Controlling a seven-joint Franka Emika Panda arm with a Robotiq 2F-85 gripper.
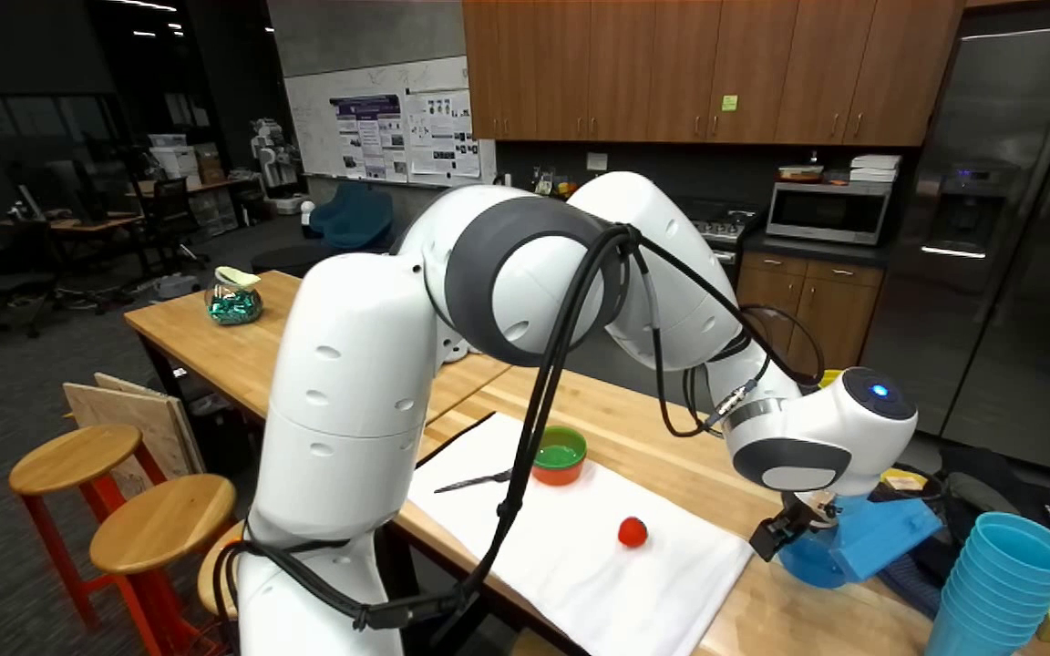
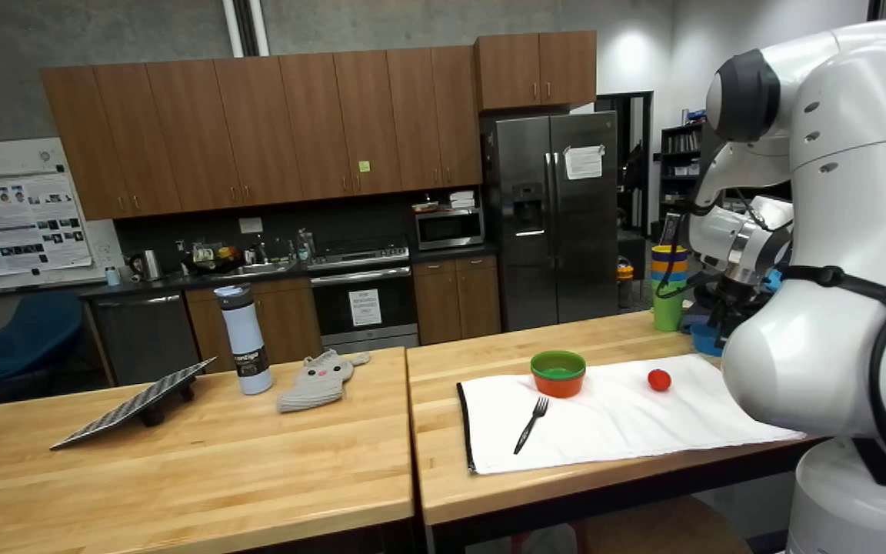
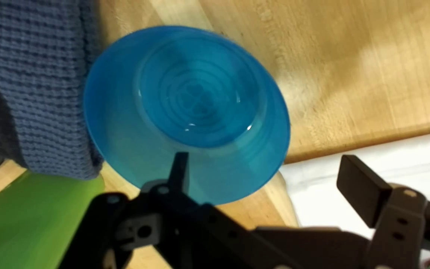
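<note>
In the wrist view, the black gripper (image 3: 263, 164) at the end of a white robot arm (image 1: 534, 273) has its two fingers (image 3: 362, 190) spread wide apart. A translucent blue bowl (image 3: 200, 93) is right by them on a light wooden table (image 3: 349, 67): one finger overlaps the bowl's lower edge in this view, while the other reaches over the border of a white cloth (image 2: 604, 431). From this angle it is hard to say whether the first finger touches the bowl. Ribbed blue knit fabric (image 3: 47, 89) lies just beside the bowl, on the side away from the cloth. In an exterior view, a stack of light blue cups (image 1: 1003, 583) stands near the bowl; in an exterior view, a column of cups (image 2: 667, 308), green at the bottom and yellow at the top, rises near the gripper. On the cloth, in both exterior views, are a small red ball (image 2: 659, 379), a green bowl (image 2: 558, 364) nested in an orange bowl (image 2: 558, 385), and a black fork (image 2: 525, 435) lying flat near the nested pair. The ball is the nearest of these to the gripper. On a second table (image 2: 258, 462), a light blue bottle (image 2: 247, 338) stands near a grey knitted item (image 2: 320, 382).
</note>
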